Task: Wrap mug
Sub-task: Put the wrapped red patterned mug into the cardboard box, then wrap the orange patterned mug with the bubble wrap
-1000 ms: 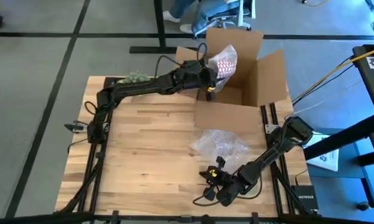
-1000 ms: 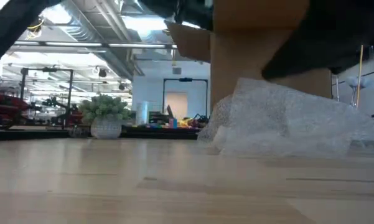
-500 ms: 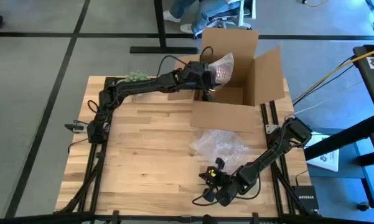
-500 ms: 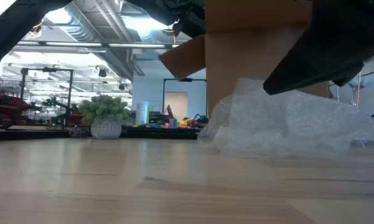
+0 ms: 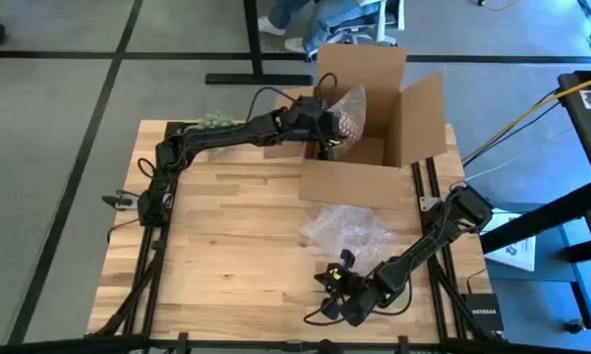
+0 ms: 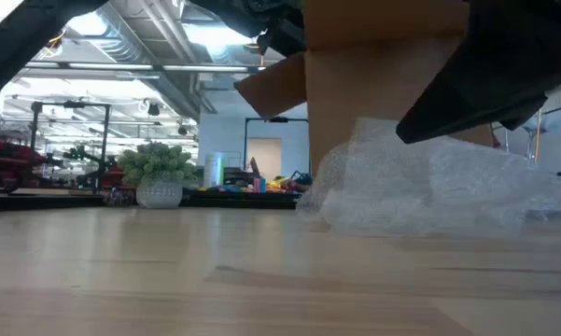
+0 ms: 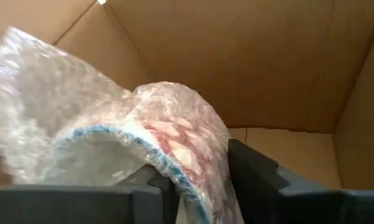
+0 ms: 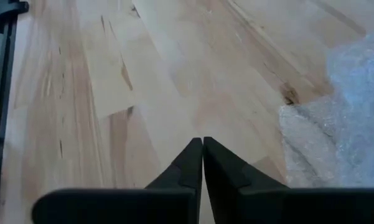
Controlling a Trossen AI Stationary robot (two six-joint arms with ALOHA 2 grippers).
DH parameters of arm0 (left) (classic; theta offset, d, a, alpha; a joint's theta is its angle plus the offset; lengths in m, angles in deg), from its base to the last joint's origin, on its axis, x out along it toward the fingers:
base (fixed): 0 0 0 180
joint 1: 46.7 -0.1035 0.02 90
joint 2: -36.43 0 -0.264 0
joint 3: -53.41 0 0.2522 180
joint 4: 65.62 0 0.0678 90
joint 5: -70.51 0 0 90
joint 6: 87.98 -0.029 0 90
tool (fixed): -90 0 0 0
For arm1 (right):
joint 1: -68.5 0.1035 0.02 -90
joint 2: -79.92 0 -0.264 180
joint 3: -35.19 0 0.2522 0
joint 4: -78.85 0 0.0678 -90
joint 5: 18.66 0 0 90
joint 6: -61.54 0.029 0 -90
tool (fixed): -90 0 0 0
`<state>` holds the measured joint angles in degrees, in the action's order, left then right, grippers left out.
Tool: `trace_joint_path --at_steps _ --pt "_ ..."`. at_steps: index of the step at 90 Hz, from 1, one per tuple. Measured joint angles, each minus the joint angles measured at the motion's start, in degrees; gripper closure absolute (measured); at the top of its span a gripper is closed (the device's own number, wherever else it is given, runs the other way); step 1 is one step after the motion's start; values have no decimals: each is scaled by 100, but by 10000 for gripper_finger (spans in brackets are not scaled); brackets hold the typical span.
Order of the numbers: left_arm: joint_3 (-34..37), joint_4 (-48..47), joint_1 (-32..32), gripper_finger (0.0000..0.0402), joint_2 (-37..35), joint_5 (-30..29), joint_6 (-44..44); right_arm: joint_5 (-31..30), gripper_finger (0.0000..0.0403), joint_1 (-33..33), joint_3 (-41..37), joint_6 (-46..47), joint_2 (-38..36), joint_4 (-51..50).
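The pale butcher-block wooden table [image 5: 226,236] filled the overhead view, and at its one o'clock edge stood the open brown cardboard box [image 5: 379,147], flaps up. The long dark left arm reached from the nine o'clock side across to the box mouth, where the left gripper [image 5: 326,128] hung over the near wall. Its jaws were clamped on the red-and-white patterned ceramic mug, blue at the rim and swathed in clear bubble wrap [image 7: 168,143]; in the left wrist view one finger [image 7: 252,171] pressed the wrapped wall from outside, the cardboard interior beyond it. Near four o'clock lay a loose crumpled sheet of clear bubble wrap [image 5: 346,228] on the boards. The right arm waited at five o'clock, the right gripper [image 8: 202,152] low over bare wood just beside that sheet, its fingertips pinched together on nothing.

As a judgement, the wrapping itself looked finished and the bundle sat inside the box opening; what seemed left was lowering it to the box floor, letting go and drawing the arm clear
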<state>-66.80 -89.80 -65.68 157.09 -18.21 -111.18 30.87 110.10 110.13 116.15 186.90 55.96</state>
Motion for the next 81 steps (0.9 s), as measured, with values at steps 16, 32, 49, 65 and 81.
trace_joint_path --at_steps 16,32,49,65,81 --pt "7 33 4 247 1 2 -86 14 402 0 0 -4 0 0" --pt "6 62 13 221 -35 -101 -104 63 402 0 0 -4 0 0" --pt "38 -36 97 218 -220 -715 -404 74 402 0 0 -19 0 -5" --pt "63 -97 325 218 -792 -1200 -698 109 402 0 0 -90 0 0" --pt "37 -354 730 218 -1642 -1672 -873 111 402 0 0 -93 0 0"
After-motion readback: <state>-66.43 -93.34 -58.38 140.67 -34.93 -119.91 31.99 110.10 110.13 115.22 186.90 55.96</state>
